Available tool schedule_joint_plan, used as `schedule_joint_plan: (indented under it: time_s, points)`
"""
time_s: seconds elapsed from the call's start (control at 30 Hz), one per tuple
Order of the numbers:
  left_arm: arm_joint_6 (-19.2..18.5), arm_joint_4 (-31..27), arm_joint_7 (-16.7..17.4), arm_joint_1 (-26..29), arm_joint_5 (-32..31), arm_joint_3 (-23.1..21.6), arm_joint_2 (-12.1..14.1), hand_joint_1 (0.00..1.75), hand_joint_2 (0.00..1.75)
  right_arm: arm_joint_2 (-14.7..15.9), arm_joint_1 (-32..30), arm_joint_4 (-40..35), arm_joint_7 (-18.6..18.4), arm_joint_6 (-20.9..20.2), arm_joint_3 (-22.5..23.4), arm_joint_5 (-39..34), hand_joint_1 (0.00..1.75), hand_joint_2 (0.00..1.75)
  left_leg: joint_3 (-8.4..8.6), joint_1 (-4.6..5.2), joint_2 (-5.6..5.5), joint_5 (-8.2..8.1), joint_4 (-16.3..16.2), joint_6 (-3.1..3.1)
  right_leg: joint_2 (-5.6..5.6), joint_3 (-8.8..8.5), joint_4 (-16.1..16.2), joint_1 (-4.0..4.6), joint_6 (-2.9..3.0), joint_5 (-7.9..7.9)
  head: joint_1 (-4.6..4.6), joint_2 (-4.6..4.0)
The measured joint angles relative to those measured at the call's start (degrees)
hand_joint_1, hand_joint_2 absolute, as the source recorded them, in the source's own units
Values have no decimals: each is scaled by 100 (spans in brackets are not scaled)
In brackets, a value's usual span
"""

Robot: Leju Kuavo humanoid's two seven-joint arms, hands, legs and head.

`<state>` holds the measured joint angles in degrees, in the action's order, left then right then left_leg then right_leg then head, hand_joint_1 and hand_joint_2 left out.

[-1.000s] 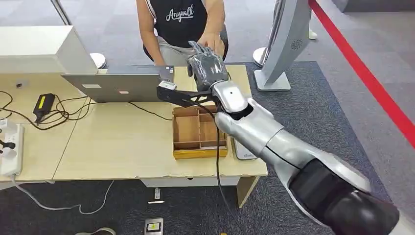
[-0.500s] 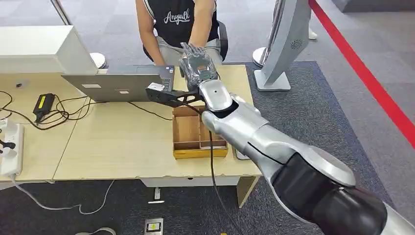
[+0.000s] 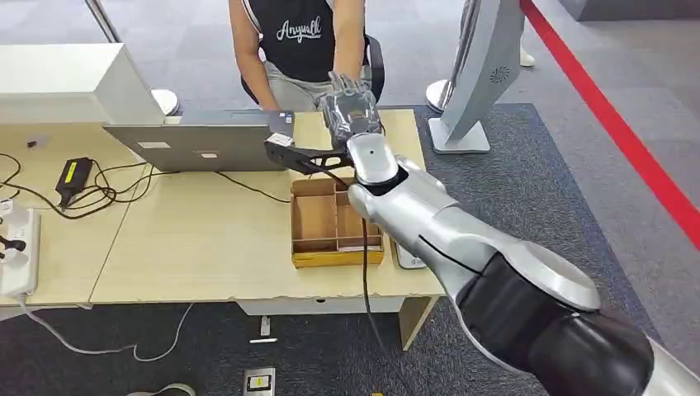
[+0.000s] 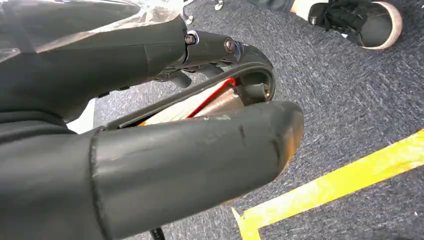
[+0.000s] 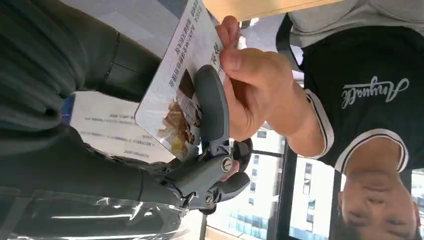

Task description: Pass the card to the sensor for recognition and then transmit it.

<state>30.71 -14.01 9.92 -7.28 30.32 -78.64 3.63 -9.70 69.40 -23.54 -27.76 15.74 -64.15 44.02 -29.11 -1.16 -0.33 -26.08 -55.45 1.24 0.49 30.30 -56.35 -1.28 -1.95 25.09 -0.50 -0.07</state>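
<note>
Silver right arm reaches up frame centre in the head view; right hand [image 3: 350, 111] meets a person whose black shirt [image 3: 301, 37] reads "Anywalk". Left wrist view: left hand [image 4: 150, 150], closure unclear. Right wrist view, centre: fingers [image 5: 212, 107] pinch a thin, stiff, light, slick printed card [image 5: 177, 85], text unreadable; person's hand [image 5: 250, 90] grips its far edge

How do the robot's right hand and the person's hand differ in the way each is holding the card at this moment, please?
The right hand presses the card with a grey thumb laid across its printed face; the person's hand pinches one edge of it. The right hand is grey and dark, with screws showing; the person's hand is bare. In the head view the right hand reaches over the table's far edge, towards the person. Both touch the same card.
</note>
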Motion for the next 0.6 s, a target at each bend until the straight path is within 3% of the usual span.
schedule_joint_plan:
  time_s: [0.03, 0.17, 0.2, 0.6]
  points:
    - [0, 0, 0, 0, 0, 0, 2, 0, 0, 0, 1, 13, 0, 2, -9, 0, 2, 175, 0, 0, 0, 0, 0, 0, 0, 0, 0, 0, 0, 0, 0, 0]
    - [0, 0, 2, 2, 0, 0, 2, 0, 0, -2, 2, 63, 2, 11, -39, 4, 0, 175, 1, 0, 0, 1, 0, 0, 0, 0, 0, 0, 0, 0, 0, 0]
    - [0, 0, 4, 5, 2, 0, 2, 0, 0, -2, 2, 77, 0, 24, -46, 2, 0, 0, 1, 0, 0, 1, 0, 1, 0, 0, 0, 0, 0, 0, 0, 0]
    - [0, 0, 9, 6, -18, 0, 4, 0, 0, 26, 2, 168, 55, 284, -107, -133, 0, 0, 0, 0, 0, 5, 0, 3, 1, 0, 0, 0, 0, -4, 0, 0]
